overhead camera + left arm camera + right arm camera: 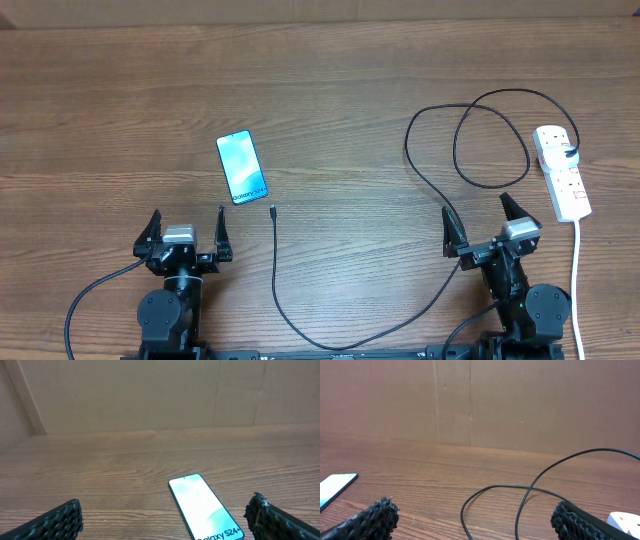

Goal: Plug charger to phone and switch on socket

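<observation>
Surface: wide brown wood-grain tabletop point(340, 70) | Behind: plain brown cardboard wall point(140, 395), seams showing | Light: soft, even

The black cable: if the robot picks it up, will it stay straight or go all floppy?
Probably floppy: the cable lies in loose loops and curves, so it would likely droop from wherever it is held. It looks thin, so likely light. Its far end sits in the power strip, so pulling hard might tug that along.

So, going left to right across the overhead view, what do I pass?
The left fingers → phone → charger tip → right fingers → socket. The charger's loops span too widely to place.
</observation>
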Available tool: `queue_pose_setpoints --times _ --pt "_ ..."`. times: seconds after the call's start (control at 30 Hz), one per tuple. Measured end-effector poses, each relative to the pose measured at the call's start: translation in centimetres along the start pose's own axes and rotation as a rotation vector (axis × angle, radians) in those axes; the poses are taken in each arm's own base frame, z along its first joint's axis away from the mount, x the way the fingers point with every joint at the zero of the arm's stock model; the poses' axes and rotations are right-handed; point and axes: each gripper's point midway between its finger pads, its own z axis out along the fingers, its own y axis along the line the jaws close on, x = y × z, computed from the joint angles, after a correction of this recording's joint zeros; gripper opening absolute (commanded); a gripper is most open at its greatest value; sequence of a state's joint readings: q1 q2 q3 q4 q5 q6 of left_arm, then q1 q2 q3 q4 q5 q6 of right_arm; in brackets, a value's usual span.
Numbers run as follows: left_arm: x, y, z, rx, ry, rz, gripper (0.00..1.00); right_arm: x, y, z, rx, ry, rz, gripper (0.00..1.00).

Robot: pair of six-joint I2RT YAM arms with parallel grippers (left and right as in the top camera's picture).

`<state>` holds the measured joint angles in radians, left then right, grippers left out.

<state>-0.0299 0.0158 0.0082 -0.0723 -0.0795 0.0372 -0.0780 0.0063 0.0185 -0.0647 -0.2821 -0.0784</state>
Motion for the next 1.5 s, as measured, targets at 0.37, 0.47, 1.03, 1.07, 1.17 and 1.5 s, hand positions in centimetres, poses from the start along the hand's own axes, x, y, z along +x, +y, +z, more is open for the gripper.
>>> queue_pose_setpoints --times 0.37,0.47,1.03,1.07,1.17,1.5 --pt "0.00 0.00 0.00 0.000 0.000 0.000 1.00 0.01 -0.01 0.00 0.000 0.000 0.000 1.00" --pt "0.00 0.00 0.00 0.000 0.000 0.000 1.00 0.00 0.00 0.00 0.000 0.000 0.000 1.00" --pt "-0.02 -0.52 -0.02 0.021 -0.001 0.002 1.00 0.00 0.00 0.00 0.000 0.000 -0.001 1.00" --pt "-0.02 -0.52 -0.02 0.021 -0.001 0.002 1.00 0.00 -0.01 0.00 0.000 0.000 0.000 1.00" --pt "-0.02 -0.52 -0.02 0.021 -0.001 0.001 1.00 0.01 -0.01 0.00 0.001 0.000 0.000 1.00" --pt "-0.02 -0.52 -0.02 0.021 -0.001 0.001 1.00 -0.01 -0.01 0.00 0.001 0.000 0.000 1.00"
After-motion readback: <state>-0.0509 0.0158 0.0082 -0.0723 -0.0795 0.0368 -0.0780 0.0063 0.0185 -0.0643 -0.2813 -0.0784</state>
